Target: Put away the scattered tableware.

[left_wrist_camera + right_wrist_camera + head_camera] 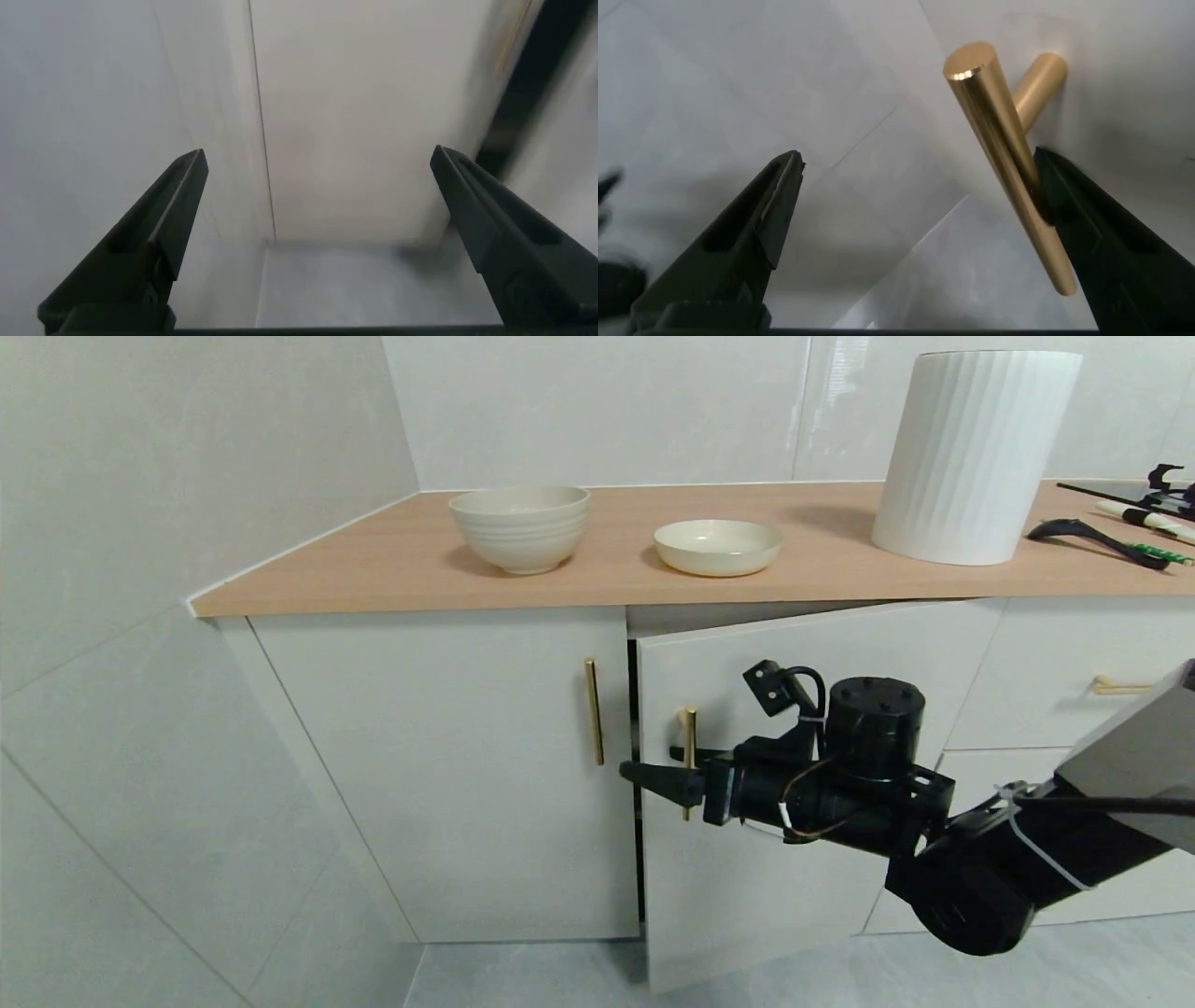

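2 dishes, bowl and plate, are left on the table; the cabinet door is seen ajar, its handle between the open right jaws; left jaws open.

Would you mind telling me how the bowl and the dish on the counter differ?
The bowl is deep and tall, the dish low and shallow. The bowl has ridges around its outside, while the dish looks smooth. The bowl stands nearer the left end of the counter than the dish. Both are cream, upright and standing apart.
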